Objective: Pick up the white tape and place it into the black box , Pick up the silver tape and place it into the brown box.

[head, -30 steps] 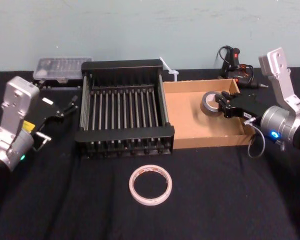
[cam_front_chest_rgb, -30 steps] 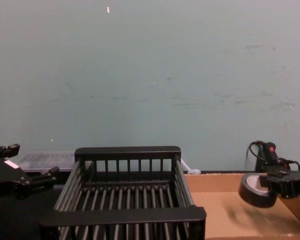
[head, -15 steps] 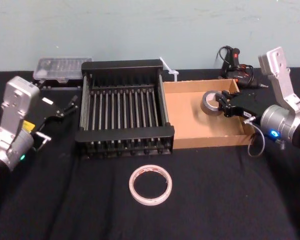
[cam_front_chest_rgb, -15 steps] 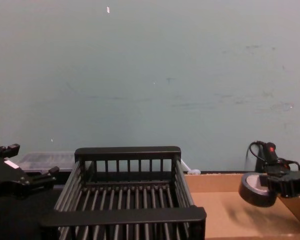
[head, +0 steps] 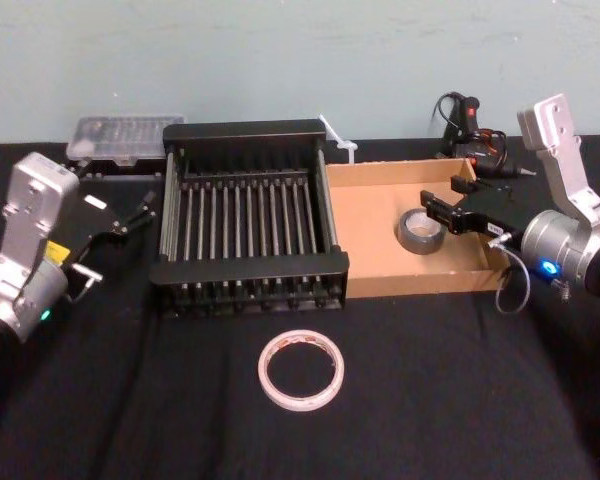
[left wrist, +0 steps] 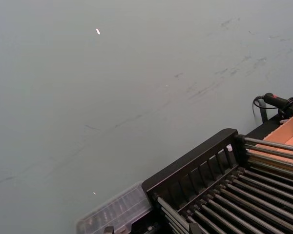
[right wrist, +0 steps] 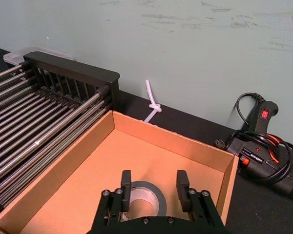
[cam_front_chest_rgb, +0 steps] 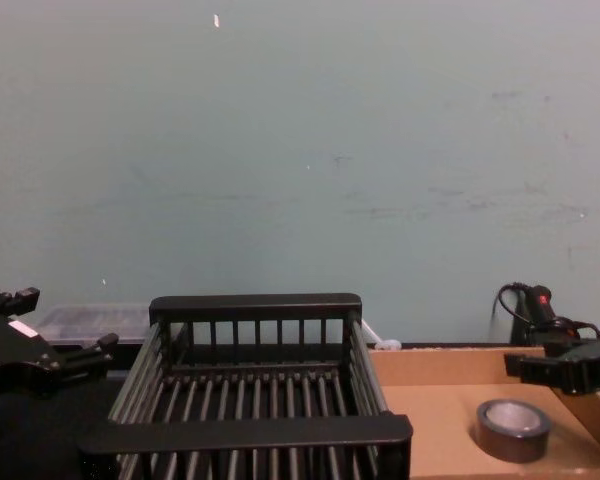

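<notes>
**Silver tape down in brown box, white tape next**

Landmark: the black box (head: 245,215).

- Silver tape (head: 418,231) lies flat on the floor of the brown box (head: 365,235), which butts against the black box's right side. The tape sits toward that tray's middle.
- Right gripper (head: 442,213) hovers just above and right of the silver tape, fingers spread and nothing between them. Right wrist view confirms it: the roll sits below the two open fingers (right wrist: 126,181), not pinched. That half of the task looks done.
- White tape (head: 301,369) lies flat on the black cloth, in front of the black box, roughly opposite its front-right corner. Hole faces up, so no long axis to align; a rim pinch from above should do.
- Left gripper (head: 130,217) is parked left of the black box, fingers apart, empty.
- Key relation: the white tape is near-side of the black box, slightly right of its centre. The left gripper looks somewhat nearer and is free; the right must clear the tray wall first.
</notes>
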